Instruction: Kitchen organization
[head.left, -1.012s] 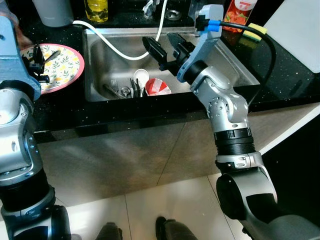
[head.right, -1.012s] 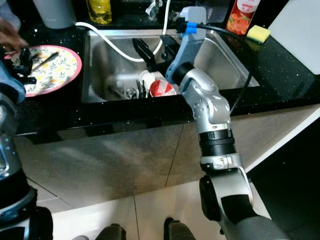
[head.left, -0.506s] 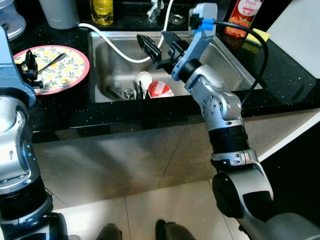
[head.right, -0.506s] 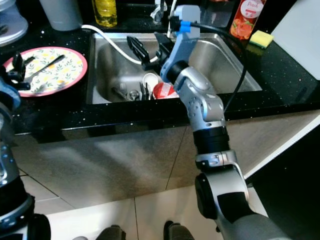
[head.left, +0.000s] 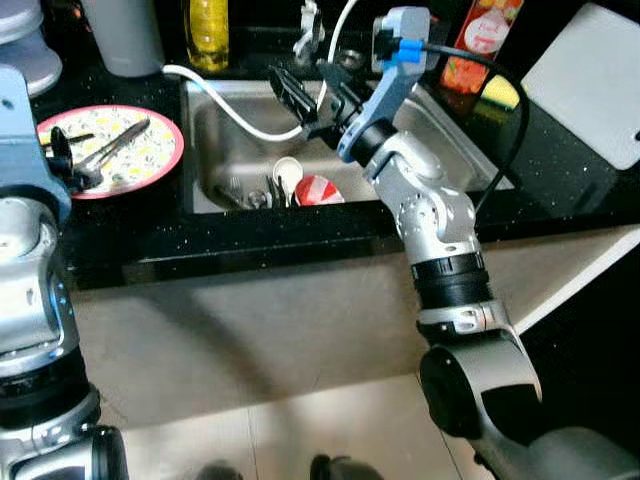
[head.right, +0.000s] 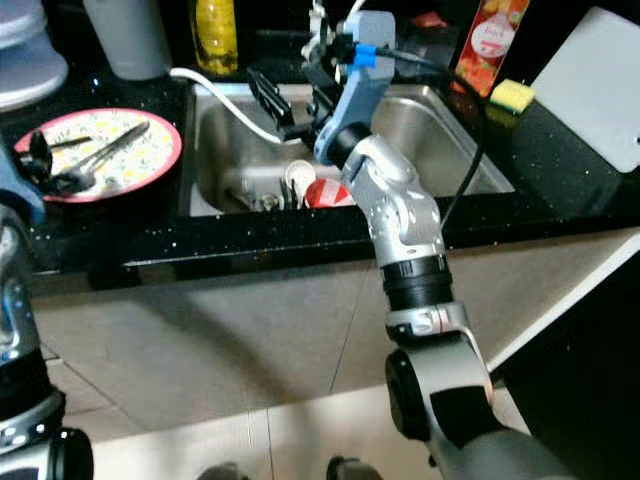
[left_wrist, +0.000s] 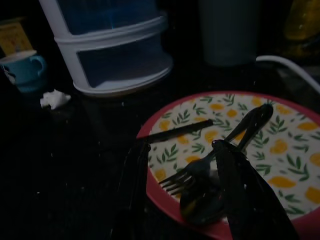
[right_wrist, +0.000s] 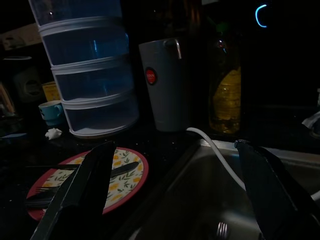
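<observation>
Your right gripper (head.left: 312, 92) hangs over the sink (head.left: 465, 140), fingers spread apart, nothing between them. Cup (head.left: 317, 190) and cutlery sit in the basin at 6 o'clock of it. Left gripper (left_wrist: 182, 195) moves open above the plate (left_wrist: 280, 165).

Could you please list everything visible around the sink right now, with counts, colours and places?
Plate: one, pink-rimmed with yellow floral print, counter left of sink.
Cutlery on plate: fork and spoon, dark.
Sink: one, steel.
Cup: one, red and white, in sink.
Hose: one, white, into sink.
Oil bottle: one, yellow, behind sink.
Sponge: one, yellow, right counter.
Stacked containers: one stack, translucent.
Mug: one, blue.
Right end effector: open, above sink.
Left end effector: open, over plate.
</observation>
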